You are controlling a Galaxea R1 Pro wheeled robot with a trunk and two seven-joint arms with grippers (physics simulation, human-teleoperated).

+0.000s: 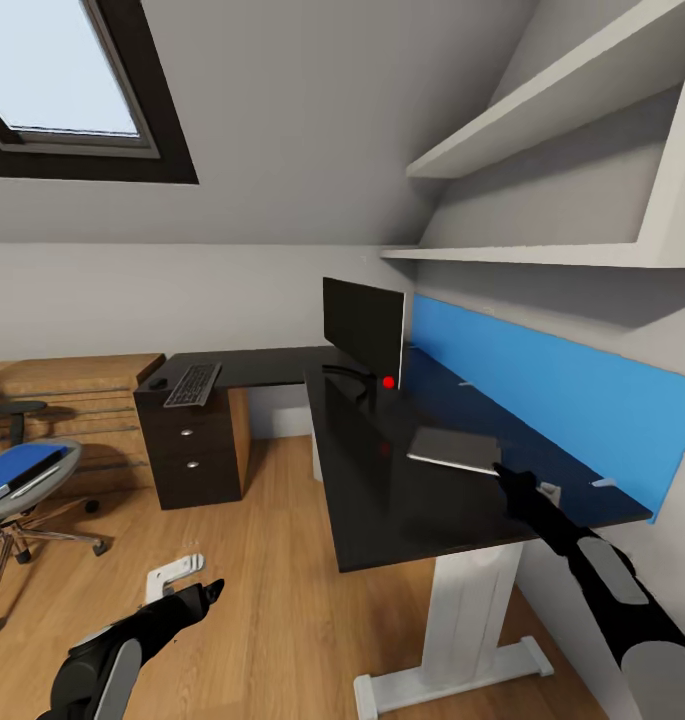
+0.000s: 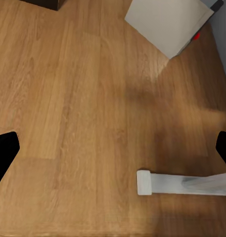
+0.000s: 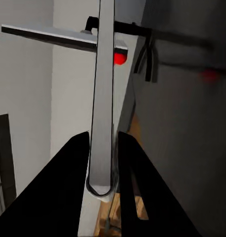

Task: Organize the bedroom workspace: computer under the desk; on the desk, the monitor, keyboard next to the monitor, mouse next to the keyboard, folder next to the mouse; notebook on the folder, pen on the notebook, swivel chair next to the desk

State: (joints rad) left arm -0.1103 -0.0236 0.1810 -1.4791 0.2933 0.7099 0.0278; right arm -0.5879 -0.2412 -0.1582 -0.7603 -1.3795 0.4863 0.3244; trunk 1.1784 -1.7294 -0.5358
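While the right claw [image 3: 104, 163] grips the grey notebook [image 1: 454, 449] by its edge, the booklet sits over the black surface [image 1: 382, 490] at centre right of the head view.

Left claw [image 1: 197, 592] spread wide above the floor, lower left. Monitor [image 1: 363, 325] upright at centre; keyboard [image 1: 192, 384] at centre left; folder [image 1: 22, 469] on the swivel chair [image 1: 27, 490], far left.

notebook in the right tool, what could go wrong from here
1. The right tool pinches the notebook only at its near edge, so it could slip or swing down onto the desk.
2. The folder lies on the chair, not the desk; setting the notebook down now may mean lifting it again.
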